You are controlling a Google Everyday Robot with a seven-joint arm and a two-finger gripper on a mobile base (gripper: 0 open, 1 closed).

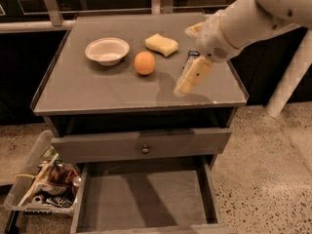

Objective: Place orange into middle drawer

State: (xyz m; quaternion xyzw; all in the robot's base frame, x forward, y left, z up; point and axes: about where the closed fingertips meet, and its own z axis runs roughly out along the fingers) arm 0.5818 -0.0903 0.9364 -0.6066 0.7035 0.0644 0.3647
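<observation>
The orange (145, 63) sits on the grey cabinet top (97, 89), between the white bowl and the sponge and a little nearer the front. My gripper (191, 78) hangs from the white arm above the right part of the cabinet top, to the right of the orange and a little nearer the front, apart from it. The middle drawer (146, 194) is pulled out at the bottom of the view, showing a bare grey floor and low side walls.
A white bowl (107, 50) and a pale yellow sponge (162, 44) lie on the cabinet top. A dark packet (193, 54) is mostly hidden behind the gripper. A shut drawer with a round knob (145, 149) sits above the open one. A bin of rubbish (44, 184) stands on the floor at left.
</observation>
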